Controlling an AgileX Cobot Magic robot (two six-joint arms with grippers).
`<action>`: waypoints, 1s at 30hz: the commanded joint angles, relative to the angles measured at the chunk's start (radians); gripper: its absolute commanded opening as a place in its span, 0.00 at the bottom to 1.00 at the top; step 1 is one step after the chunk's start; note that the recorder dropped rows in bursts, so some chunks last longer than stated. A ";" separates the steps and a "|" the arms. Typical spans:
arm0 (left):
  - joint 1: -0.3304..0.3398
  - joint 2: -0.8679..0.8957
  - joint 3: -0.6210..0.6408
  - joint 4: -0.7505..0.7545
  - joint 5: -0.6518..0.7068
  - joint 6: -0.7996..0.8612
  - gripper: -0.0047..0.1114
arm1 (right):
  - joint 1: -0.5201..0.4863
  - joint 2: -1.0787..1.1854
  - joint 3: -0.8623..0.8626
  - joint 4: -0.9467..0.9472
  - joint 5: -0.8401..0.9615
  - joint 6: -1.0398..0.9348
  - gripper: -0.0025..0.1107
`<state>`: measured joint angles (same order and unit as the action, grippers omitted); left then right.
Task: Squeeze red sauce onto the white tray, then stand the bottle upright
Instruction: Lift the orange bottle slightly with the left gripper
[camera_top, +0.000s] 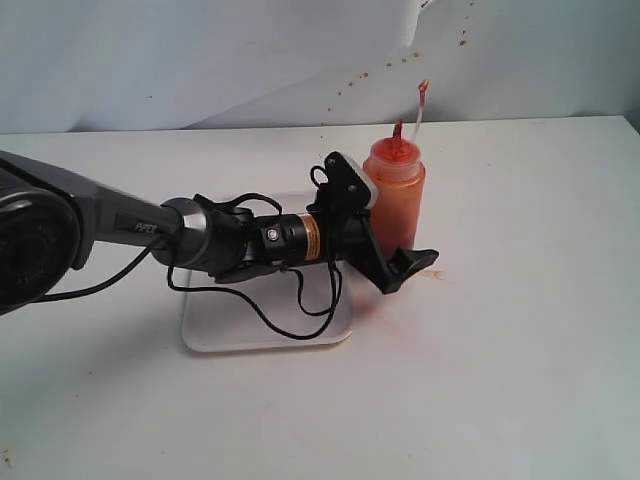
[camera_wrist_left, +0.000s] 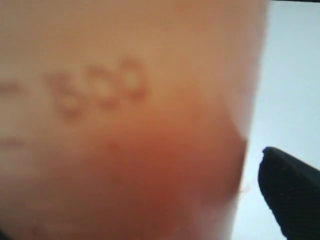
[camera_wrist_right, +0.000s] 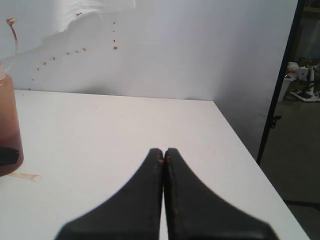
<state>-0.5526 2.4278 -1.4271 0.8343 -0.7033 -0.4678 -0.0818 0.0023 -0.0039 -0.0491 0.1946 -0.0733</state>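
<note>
1. My left claw (camera_top: 398, 250) is spread wide around the bottle (camera_top: 397, 195), with 1 finger in front of it and the other hidden behind it.
2. In the left wrist view the bottle (camera_wrist_left: 125, 120) fills nearly the whole picture. A strip of white shows between its wall and my 1 visible finger (camera_wrist_left: 292, 200), so on that side I am not touching it.
3. The bottle stands upright on the white table (camera_top: 520, 380), just beside the right edge of the white tray (camera_top: 230, 335).
4. Its red nozzle (camera_top: 400, 130) points up, and the thin cap strap (camera_top: 420, 105) rises beside it.
5. A deeper red shows through the lower part of the bottle wall, and a blurred raised mark higher up reads like 500.
6. My left arm (camera_top: 150, 230) reaches over the tray and covers much of it, so only the near edge and corners are bare.
7. A thin orange smear (camera_top: 432, 273) lies on the table at the foot of the bottle.
8. My right claw (camera_wrist_right: 164, 155) is pressed together with nothing between its 2 fingers. It is over the table, well apart from the bottle (camera_wrist_right: 7, 125).
9. Small red specks (camera_top: 370, 72) dot the pale wall (camera_top: 200, 60) behind the table.
</note>
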 joint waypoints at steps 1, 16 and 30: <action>-0.004 -0.003 -0.009 -0.045 0.004 -0.002 0.94 | 0.004 -0.002 0.004 0.008 -0.003 -0.001 0.02; -0.004 -0.003 -0.009 -0.045 0.002 -0.002 0.94 | 0.004 -0.002 0.004 0.008 -0.003 -0.001 0.02; -0.005 -0.003 -0.009 -0.012 0.005 -0.002 0.94 | 0.004 -0.002 0.004 0.008 -0.003 -0.001 0.02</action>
<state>-0.5526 2.4278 -1.4310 0.8035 -0.7008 -0.4678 -0.0818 0.0023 -0.0039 -0.0491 0.1946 -0.0733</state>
